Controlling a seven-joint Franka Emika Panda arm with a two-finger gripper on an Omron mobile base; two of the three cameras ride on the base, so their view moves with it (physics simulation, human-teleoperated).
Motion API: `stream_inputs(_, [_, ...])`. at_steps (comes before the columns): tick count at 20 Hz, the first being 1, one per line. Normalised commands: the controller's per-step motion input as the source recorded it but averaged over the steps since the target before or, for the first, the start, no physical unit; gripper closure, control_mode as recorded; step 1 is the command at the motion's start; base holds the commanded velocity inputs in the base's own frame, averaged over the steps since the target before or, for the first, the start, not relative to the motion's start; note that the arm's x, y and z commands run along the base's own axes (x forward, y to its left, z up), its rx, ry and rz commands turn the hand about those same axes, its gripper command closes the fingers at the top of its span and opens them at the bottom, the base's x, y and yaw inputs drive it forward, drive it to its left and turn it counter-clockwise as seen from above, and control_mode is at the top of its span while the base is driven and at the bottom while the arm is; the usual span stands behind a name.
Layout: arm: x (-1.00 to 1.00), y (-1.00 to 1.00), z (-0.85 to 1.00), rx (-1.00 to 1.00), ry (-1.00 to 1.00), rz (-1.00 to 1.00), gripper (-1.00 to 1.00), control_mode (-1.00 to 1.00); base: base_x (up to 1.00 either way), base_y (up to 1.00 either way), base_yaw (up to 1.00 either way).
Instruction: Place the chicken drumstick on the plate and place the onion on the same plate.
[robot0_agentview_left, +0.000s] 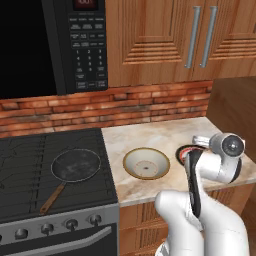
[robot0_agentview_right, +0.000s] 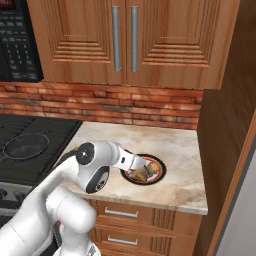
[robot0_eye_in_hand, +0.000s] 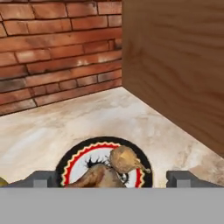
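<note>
Now your hand is wide open and holds nothing, just above the plate. The chicken drumstick and the onion lie touching on that plate. Farther along the counter sits a tan bowl.

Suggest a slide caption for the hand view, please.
Open gripper above the plate, which holds the drumstick and onion.

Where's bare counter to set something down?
Free: marble behind the plate up to the brick wall, and the strip between plate and wooden side panel. Also behind the tan bowl. Crowded: the plate itself, carrying drumstick and onion, open gripper over it.
</note>
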Motion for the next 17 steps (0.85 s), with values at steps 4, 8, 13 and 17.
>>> stream_inputs(4, [-0.99, 1.00, 0.96, -0.16, 0.00, 0.09, -1.00, -1.00, 0.00, 0.00, 0.00])
stream_inputs(8, [-0.85, 1.00, 1.00, -0.28, 0.01, 0.23, -1.00, -1.00, 0.00, 0.00, 0.00])
stream_inputs(13, [-0.61, 0.90, 0.48, -0.33, -0.03, 0.30, -1.00, -1.00, 0.00, 0.00, 0.00])
stream_inputs(17, [0.02, 0.00, 0.00, -0.01, 0.02, 0.00, -1.00, -1.00, 0.00, 0.00, 0.00])
